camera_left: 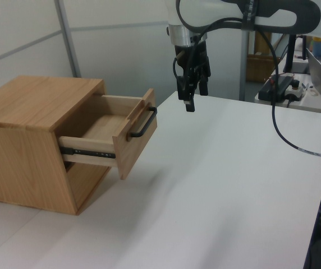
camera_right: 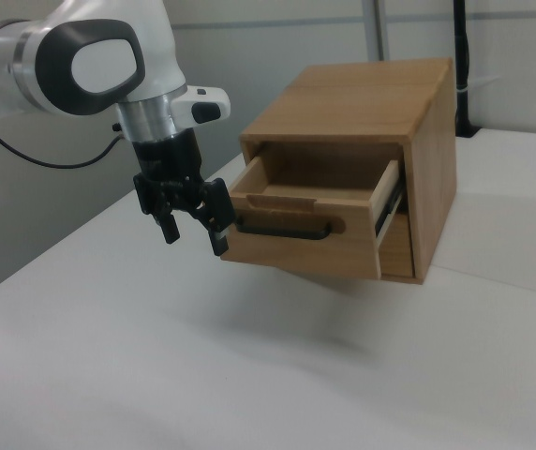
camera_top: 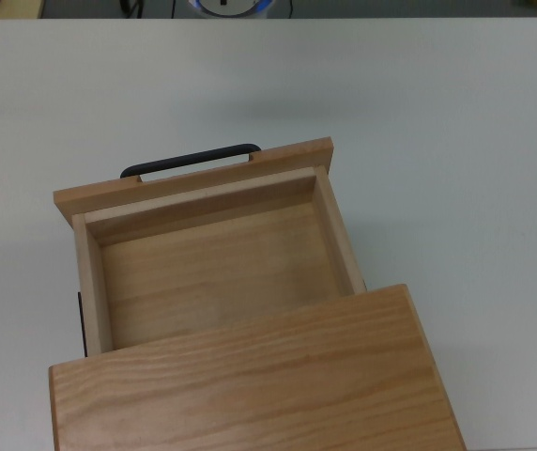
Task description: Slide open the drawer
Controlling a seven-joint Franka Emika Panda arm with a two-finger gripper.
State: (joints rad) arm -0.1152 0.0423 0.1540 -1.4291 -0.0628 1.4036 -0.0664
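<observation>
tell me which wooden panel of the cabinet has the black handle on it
The drawer front panel, facing the gripper. It carries the black handle; the cabinet's top board and side wall are bare wood.

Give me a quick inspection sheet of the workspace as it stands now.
Surface: white table, bare around the cabinet.
Job's things: drawer pulled well out of the wooden cabinet, empty; black handle free.
Clutter: nothing seen on the table.
Gripper: gripper hangs in the air beside the drawer front, fingers open, holding nothing.
Cables: black cable loops from the arm.
Surroundings: grey wall panels; equipment on a side desk at the left view's right.
</observation>
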